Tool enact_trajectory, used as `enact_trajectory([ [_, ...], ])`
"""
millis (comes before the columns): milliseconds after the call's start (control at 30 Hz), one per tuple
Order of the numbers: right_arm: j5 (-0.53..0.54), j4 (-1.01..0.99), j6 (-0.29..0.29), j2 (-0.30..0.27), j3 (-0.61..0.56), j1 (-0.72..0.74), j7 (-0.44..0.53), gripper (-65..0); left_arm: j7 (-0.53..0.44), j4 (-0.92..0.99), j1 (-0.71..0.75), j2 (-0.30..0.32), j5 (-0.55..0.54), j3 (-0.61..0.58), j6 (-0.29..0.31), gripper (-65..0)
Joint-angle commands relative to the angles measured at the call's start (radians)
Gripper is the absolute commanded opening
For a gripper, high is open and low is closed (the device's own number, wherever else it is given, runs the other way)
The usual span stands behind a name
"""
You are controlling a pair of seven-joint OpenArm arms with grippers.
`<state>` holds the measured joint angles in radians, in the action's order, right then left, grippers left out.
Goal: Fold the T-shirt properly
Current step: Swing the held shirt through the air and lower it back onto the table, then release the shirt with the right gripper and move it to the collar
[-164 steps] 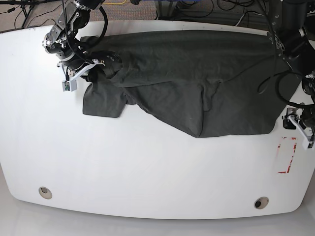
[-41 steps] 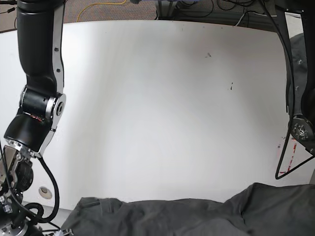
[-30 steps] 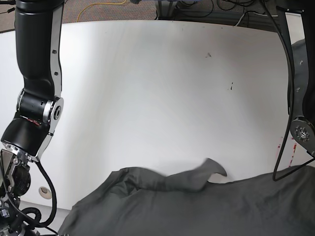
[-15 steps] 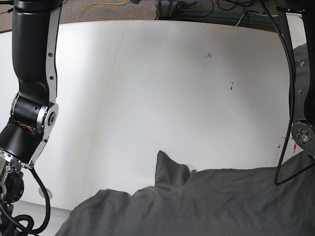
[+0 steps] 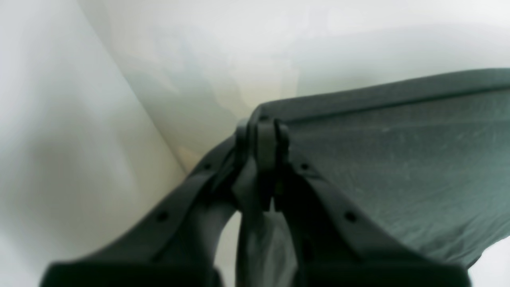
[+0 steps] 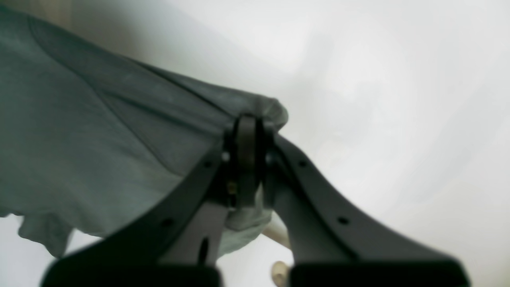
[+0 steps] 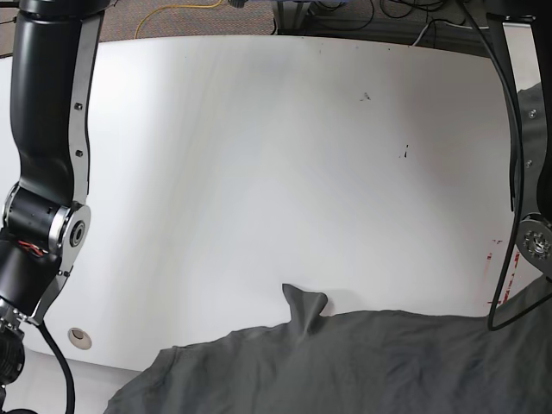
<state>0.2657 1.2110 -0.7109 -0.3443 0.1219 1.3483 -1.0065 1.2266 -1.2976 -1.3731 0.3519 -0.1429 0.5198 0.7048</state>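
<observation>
I see the dark grey shirt (image 7: 345,366) stretched taut over the table's (image 7: 276,172) near edge, one peak poking up; my left gripper (image 5: 266,137) and right gripper (image 6: 248,135) each clamp a corner.

White table (image 7: 259,155), T-shirt (image 7: 362,362) over its near edge.

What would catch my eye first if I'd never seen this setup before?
The dark T-shirt stretched across the bottom of the base view, lifted above the white table. Each wrist view shows a corner pinched: the left gripper and right gripper are both shut on fabric.
</observation>
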Motion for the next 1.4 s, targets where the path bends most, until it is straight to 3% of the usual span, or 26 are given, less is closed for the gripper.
enact_trajectory([
  [0,-0.019,0.011,0.013,-0.026,-0.052,0.072,0.018,-65.0,-0.032,-0.012,-0.053,0.012,0.012,-0.003,-0.007,-64.6],
  [300,-0.018,0.014,0.013,-0.046,-0.1,0.078,0.011,-65.0,-0.029,-0.021,-0.032,0.008,0.009,-0.045,-0.007,-64.7],
  [533,-0.009,0.063,0.013,-0.083,-0.083,-0.036,-0.018,-65.0,-0.029,-0.032,0.103,0.012,0.006,-0.043,-0.007,-64.7],
  [767,-0.009,0.215,0.013,-0.088,0.034,-0.264,-0.081,-65.0,0.028,-0.152,0.295,0.012,0.006,-0.042,-0.007,-64.7],
  [1067,-0.009,0.378,0.013,-0.077,0.17,-0.613,-0.084,-65.0,0.095,-0.331,0.608,0.008,-0.059,-0.042,-0.007,-64.7],
  [1367,-0.007,0.563,0.013,0.031,0.276,-0.946,-0.085,-65.0,0.126,-0.486,0.953,-0.004,-0.153,0.046,-0.007,-64.7],
])
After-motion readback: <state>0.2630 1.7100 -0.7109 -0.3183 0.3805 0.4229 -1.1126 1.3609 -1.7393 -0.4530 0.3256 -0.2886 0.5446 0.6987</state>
